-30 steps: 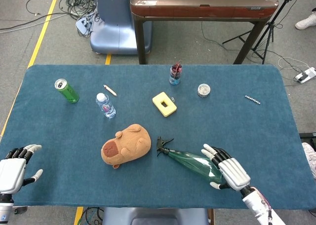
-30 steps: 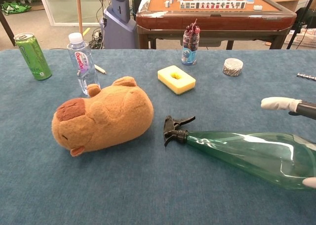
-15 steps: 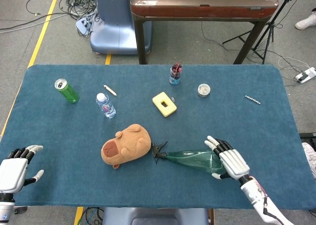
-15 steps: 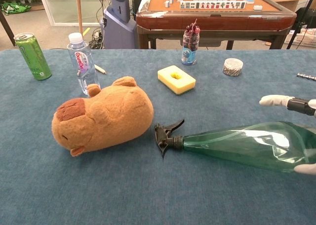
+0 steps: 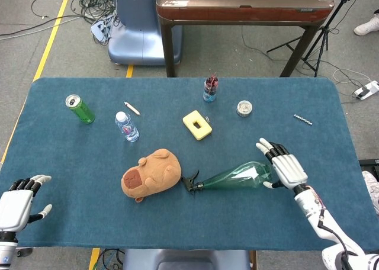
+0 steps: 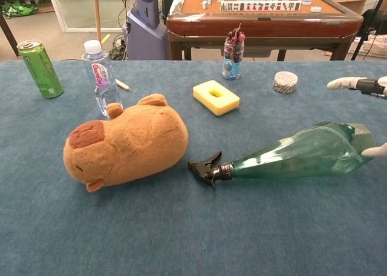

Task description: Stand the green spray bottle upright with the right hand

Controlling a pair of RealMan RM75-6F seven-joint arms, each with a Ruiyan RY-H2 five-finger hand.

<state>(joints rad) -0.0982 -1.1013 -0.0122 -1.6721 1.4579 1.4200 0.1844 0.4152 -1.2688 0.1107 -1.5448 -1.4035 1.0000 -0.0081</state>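
Green bottle (image 5: 237,176) tilted on the blue counter (image 5: 71,157), black nozzle down beside a plush (image 5: 151,174). Right hand (image 5: 286,168) is open beside its raised base. Left hand (image 5: 16,203) released, fingers apart, at the counter's near edge.

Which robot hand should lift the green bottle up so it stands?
The right hand. It is already at the fat end of the green spray bottle. The left hand is open at the table's near left corner, nowhere near it.
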